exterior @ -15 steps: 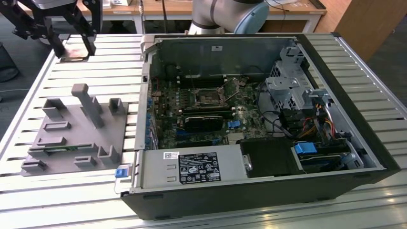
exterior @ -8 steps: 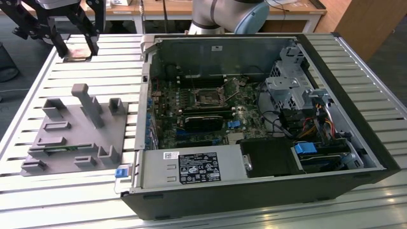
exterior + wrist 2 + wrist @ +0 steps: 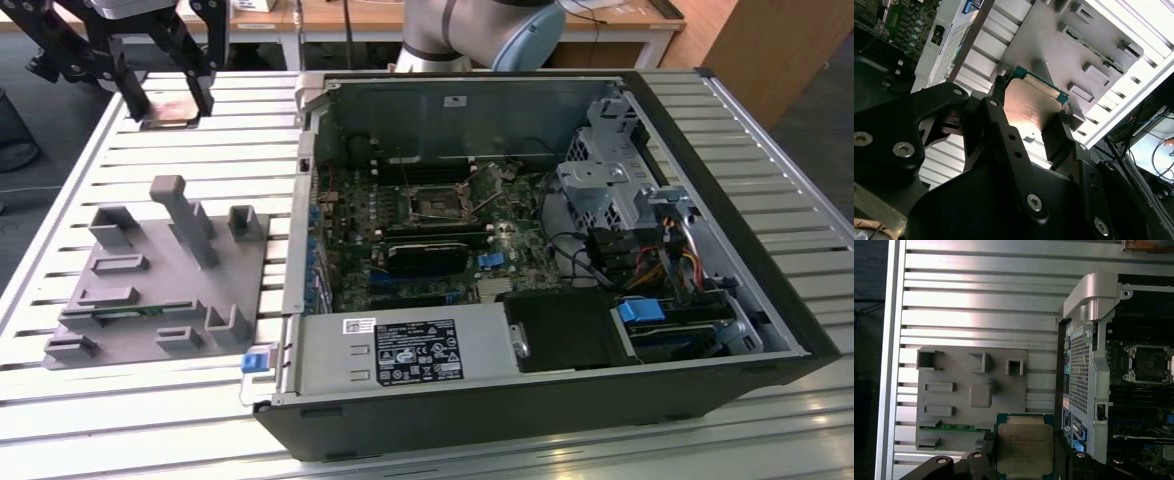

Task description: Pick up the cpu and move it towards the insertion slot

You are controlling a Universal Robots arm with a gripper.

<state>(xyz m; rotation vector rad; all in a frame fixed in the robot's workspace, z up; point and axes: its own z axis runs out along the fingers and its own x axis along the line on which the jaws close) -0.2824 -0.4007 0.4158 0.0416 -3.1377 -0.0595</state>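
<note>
The cpu, thin, stiff, light and likely fragile underneath, sits clamped edge-to-edge in the hand, clear of the grey fixture.

The cpu's lower edge runs off the frame in the first wrist view, and the gripper's black fingers cover its two sides. In the exterior view the gripper is cut off above, the chip there too small to make out. The insertion slot is clipped at the first wrist view's border.
</note>
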